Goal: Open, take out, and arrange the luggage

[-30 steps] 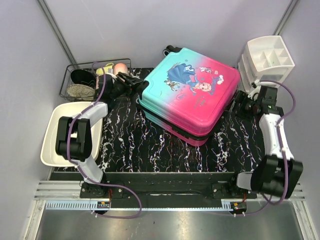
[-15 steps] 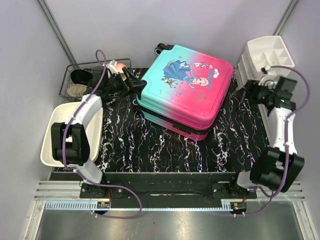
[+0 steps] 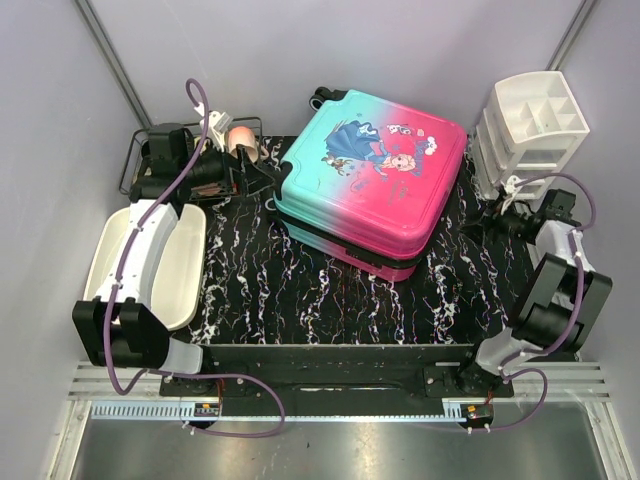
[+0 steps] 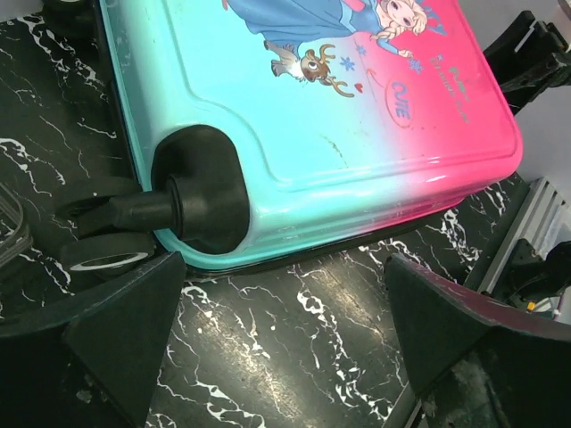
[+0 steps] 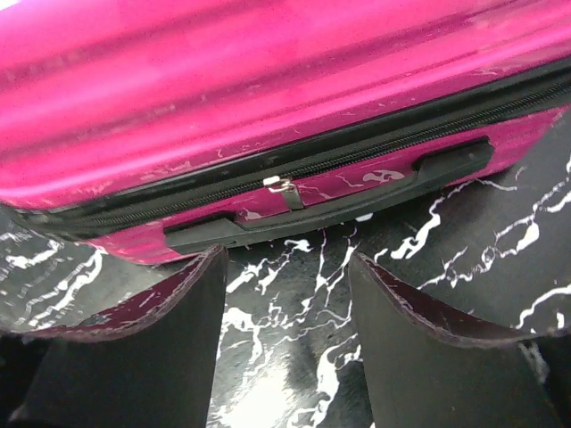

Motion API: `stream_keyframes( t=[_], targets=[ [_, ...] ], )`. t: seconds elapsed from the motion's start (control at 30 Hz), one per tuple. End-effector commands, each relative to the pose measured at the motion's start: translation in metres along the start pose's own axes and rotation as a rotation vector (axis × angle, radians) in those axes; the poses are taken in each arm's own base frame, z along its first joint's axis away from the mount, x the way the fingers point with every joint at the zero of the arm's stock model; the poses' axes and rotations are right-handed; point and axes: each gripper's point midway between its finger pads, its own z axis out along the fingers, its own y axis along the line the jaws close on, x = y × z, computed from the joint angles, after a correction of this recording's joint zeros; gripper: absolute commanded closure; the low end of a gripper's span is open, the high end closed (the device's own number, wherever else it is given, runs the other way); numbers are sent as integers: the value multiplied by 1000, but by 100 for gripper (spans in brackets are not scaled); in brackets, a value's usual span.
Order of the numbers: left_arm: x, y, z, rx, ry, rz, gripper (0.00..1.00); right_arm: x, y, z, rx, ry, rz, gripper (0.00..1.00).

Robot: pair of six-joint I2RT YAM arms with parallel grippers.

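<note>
Luggage (image 3: 370, 180) lies closed between wide-spread left hand (image 4: 284, 285) and parted, empty right hand (image 5: 285, 267).

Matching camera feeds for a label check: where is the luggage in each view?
Top external: luggage centre-back, lying flat, closed.
Left wrist: luggage fills the top, its wheel at lower left.
Right wrist: luggage pink side with zipper fills the upper half.
Shared landmark: black marbled tabletop under it.
</note>
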Motion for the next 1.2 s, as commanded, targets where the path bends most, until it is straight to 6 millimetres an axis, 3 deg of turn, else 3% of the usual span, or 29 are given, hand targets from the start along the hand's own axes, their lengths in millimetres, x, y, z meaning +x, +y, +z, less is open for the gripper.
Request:
stream_keyframes(
  t=[0.0, 0.2, 0.5, 0.63, 0.77, 0.83, 0.97, 1.0, 1.07, 1.17],
  targets=[
    [5, -4, -2, 36, 31, 61, 1, 1, -4, 19, -98, -64, -256, 35],
    [19, 1, 0, 29, 58, 26, 1, 13, -6, 41, -149, -19, -383, 38],
    [18, 7, 2, 10, 58, 31, 1, 27, -17, 56, -183, 34, -464, 39],
    [20, 19, 8, -26, 67, 8, 1, 25, -10, 65, -221, 52, -514, 42],
    [25, 20, 10, -19, 74, -36, 1, 7, 2, 74, -267, 7, -458, 46],
    [27, 22, 10, -27, 78, -39, 1, 9, 5, 77, -280, 14, -460, 48],
    [27, 22, 10, -27, 82, -36, 1, 9, 5, 78, -280, 24, -461, 67],
    [27, 22, 11, -24, 83, -37, 1, 10, 3, 79, -278, 32, -441, 83],
    [27, 23, 12, -21, 84, -40, 1, 5, -3, 77, -261, 61, -385, 100],
    [28, 26, 14, -21, 86, -44, 1, -6, -8, 71, -226, 120, -281, 100]
  ],
)
